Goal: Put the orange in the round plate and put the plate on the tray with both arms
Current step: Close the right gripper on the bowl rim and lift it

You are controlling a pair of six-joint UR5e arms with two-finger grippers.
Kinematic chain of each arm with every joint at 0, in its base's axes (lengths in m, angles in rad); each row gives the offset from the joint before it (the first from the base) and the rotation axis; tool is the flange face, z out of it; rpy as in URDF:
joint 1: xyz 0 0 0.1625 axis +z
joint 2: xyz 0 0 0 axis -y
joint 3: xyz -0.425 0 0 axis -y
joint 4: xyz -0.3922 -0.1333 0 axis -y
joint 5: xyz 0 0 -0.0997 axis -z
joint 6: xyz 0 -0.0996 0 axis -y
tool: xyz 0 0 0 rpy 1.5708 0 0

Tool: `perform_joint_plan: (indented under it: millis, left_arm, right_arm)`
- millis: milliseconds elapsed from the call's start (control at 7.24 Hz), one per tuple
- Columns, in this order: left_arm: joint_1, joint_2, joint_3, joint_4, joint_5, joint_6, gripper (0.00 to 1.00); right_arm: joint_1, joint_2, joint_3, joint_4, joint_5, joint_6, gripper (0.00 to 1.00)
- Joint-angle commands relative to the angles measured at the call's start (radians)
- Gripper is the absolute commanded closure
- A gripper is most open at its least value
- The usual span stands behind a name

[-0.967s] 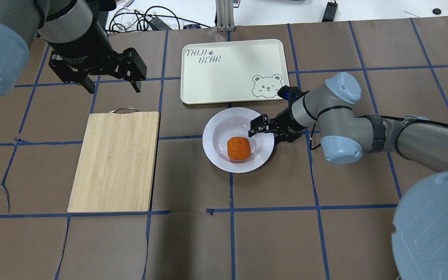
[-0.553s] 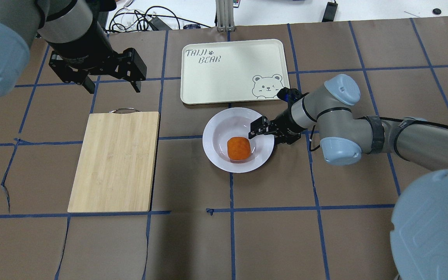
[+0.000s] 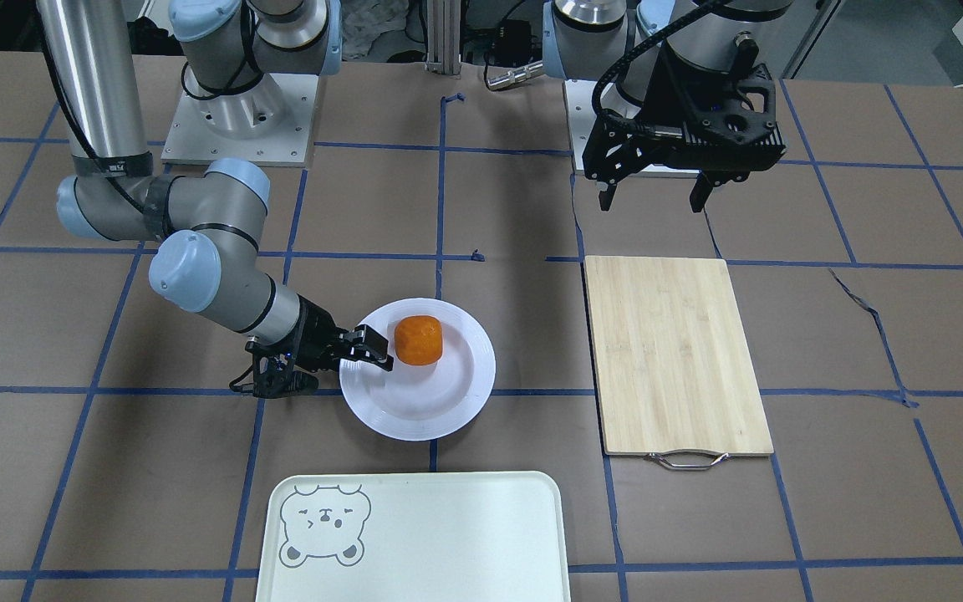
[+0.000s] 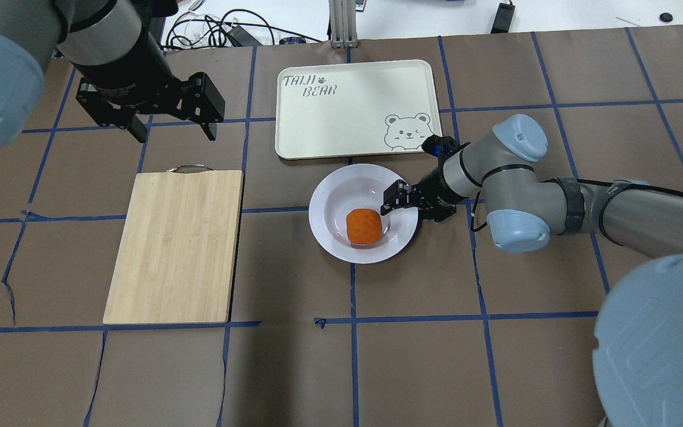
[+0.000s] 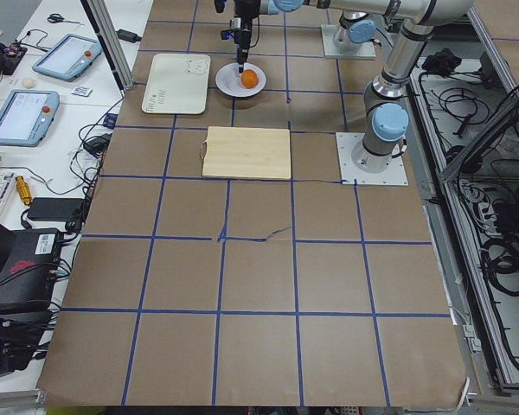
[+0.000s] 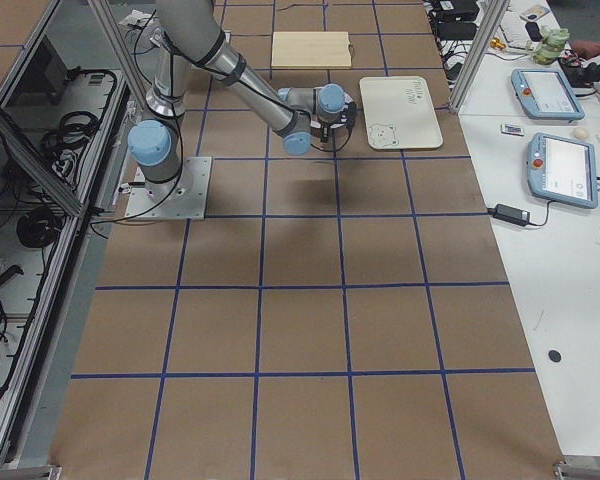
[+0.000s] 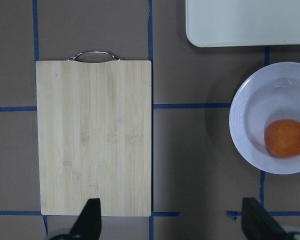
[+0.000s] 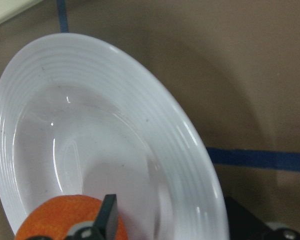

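With the orange (image 4: 364, 226) in the plate (image 4: 319, 204) at mid-frame and the right end effector (image 4: 392, 198) straddling its rim, whether clenched I cannot tell, a one-sided lift may tilt it and roll the orange out.

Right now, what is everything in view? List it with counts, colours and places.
orange: one, bright orange, in the round plate's centre
round plate: one, white, on the table just short of the tray
tray: one, pale mint-white with grey bear, far side
cutting board: one, bamboo, left of the plate
table: one, brown with blue grid
left tool: one, black, open, hovering high near the board
right tool: one, black, open, straddling the plate's rim
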Motion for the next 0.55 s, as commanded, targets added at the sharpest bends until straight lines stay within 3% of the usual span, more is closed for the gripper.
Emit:
perform_joint_plan:
  millis: [0, 415]
  left_arm:
    - [0.003, -0.003, 0.002, 0.007, -0.002, 0.015, 0.0]
    - [0.004, -0.001, 0.002, 0.01, -0.002, 0.022, 0.0]
  right_arm:
    - [0.0, 0.0, 0.0, 0.002, -0.007, -0.001, 0.48]
    - [0.015, -0.001, -0.001, 0.0, -0.022, -0.002, 0.63]
